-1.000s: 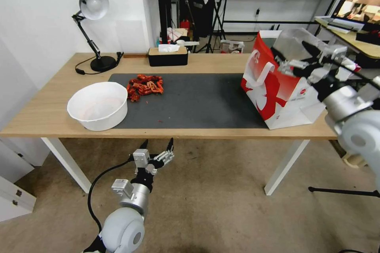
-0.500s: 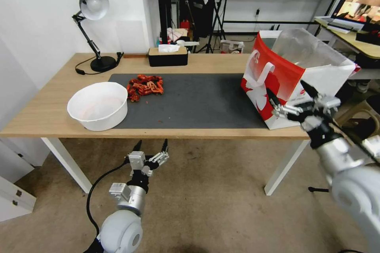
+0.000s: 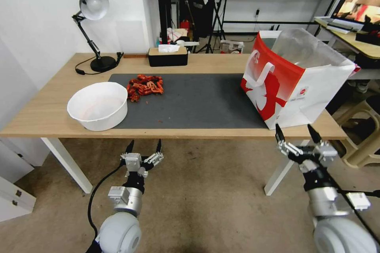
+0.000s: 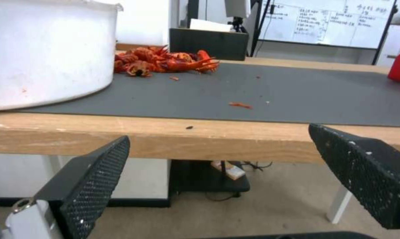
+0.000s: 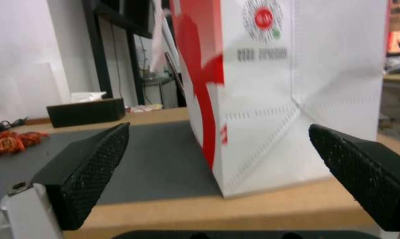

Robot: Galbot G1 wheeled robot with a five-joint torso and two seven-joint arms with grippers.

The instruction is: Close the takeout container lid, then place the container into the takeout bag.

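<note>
I have both arms low in front of the tabletop. My right gripper hangs just above and in front of the near edge with its fingers spread wide and nothing between them; in the right wrist view it faces the bag's white end panel across the table edge. My left gripper sits below the near edge, just right of the bowl, fingers likewise spread and empty. The bag stands upright at the right end of the tabletop, partly on the grey mat, its mouth open and silvery lining showing. I cannot see into it from here. The container is nowhere on the tabletop that I can make out. The white bowl sits near left, with a heap of red crawfish just beyond it on the mat. A desk lamp and a black tissue box stand along the far edge.
</note>
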